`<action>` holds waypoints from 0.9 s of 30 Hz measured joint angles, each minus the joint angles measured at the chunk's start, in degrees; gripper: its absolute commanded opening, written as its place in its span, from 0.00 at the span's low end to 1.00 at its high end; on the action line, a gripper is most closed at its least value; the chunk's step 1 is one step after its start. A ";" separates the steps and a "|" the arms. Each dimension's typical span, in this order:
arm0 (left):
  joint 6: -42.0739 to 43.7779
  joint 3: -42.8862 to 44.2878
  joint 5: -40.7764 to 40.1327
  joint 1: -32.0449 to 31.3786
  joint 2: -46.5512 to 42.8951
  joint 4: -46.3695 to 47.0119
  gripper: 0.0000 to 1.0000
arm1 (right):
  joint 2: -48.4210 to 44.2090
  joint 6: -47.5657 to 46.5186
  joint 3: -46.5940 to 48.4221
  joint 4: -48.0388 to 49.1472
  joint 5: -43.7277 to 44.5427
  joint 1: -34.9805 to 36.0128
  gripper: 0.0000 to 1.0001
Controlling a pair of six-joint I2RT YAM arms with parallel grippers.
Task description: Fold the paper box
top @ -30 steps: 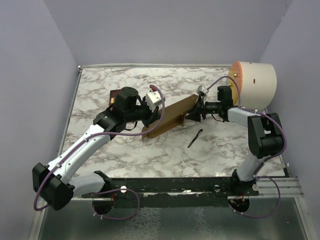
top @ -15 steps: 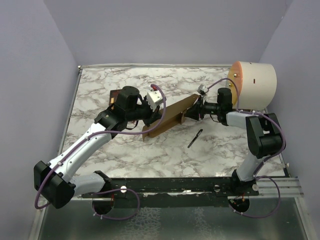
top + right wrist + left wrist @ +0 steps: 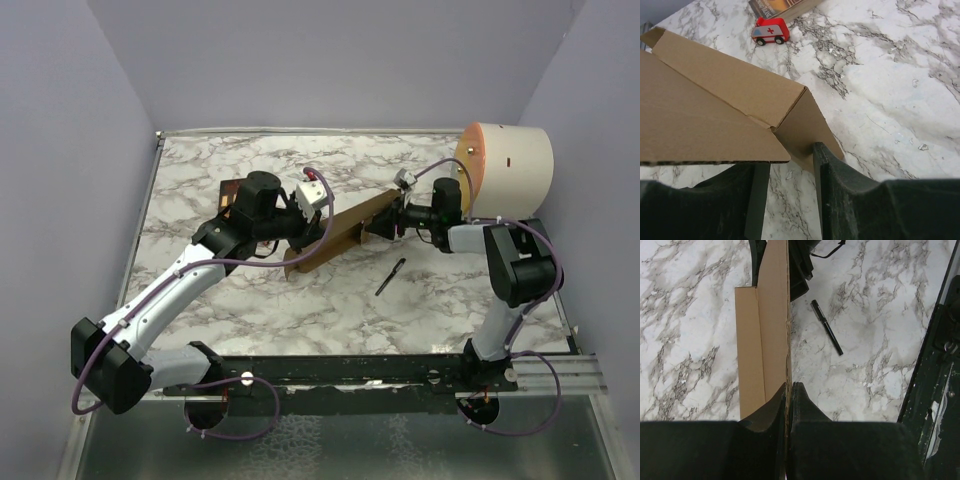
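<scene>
The paper box (image 3: 340, 232) is a brown cardboard sheet, partly folded, lying slantwise at mid-table. My left gripper (image 3: 298, 238) is shut on its near-left edge; in the left wrist view the fingertips (image 3: 796, 390) pinch the upright cardboard wall (image 3: 771, 325). My right gripper (image 3: 392, 218) is at the box's far right end. In the right wrist view its jaws (image 3: 790, 167) stand apart around a folded end flap (image 3: 807, 125). The right finger (image 3: 832, 170) touches that flap, while the left finger sits under the big panel (image 3: 695, 125).
A black pen (image 3: 390, 277) lies on the marble just right of the box, also in the left wrist view (image 3: 826, 334). A large cream cylinder (image 3: 510, 170) stands at the far right. A dark book (image 3: 780, 6) and a red toy ambulance (image 3: 771, 31) lie beyond the box.
My right gripper has shifted slightly away from the arms' bases, carrying the box's right end with it. The left gripper keeps its pinch, barely moved.
</scene>
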 measured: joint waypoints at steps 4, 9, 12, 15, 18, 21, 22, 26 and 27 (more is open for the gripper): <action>-0.24 0.00 0.83 0.52 0.15 0.00 0.00 | 0.70 0.39 -0.61 3.19 -0.04 0.00 0.38; -0.79 0.00 2.29 1.90 0.20 0.17 0.00 | 1.62 1.09 -1.46 7.30 -0.07 0.00 0.33; -1.25 0.00 3.43 2.95 0.24 0.33 0.00 | 2.10 1.88 -2.01 10.05 0.00 0.00 0.30; -1.79 0.00 4.90 4.33 0.28 0.59 0.00 | 2.34 2.43 -2.38 11.85 0.15 0.00 0.30; -2.32 0.00 6.25 5.68 0.39 0.96 0.00 | 2.64 2.93 -2.43 13.35 0.20 0.00 0.33; -2.60 0.00 7.50 6.75 0.63 1.27 0.00 | 3.08 3.45 -2.43 14.67 0.20 0.02 0.37; -2.64 0.00 7.91 6.95 0.72 1.36 0.00 | 3.21 3.58 -2.43 14.93 0.20 0.04 0.37; -2.86 0.00 9.53 7.91 1.03 1.49 0.00 | 3.85 3.85 -2.43 16.11 0.33 0.15 0.39; -2.95 0.00 10.03 8.20 1.11 1.53 0.00 | 3.93 3.85 -2.43 16.26 0.33 0.15 0.40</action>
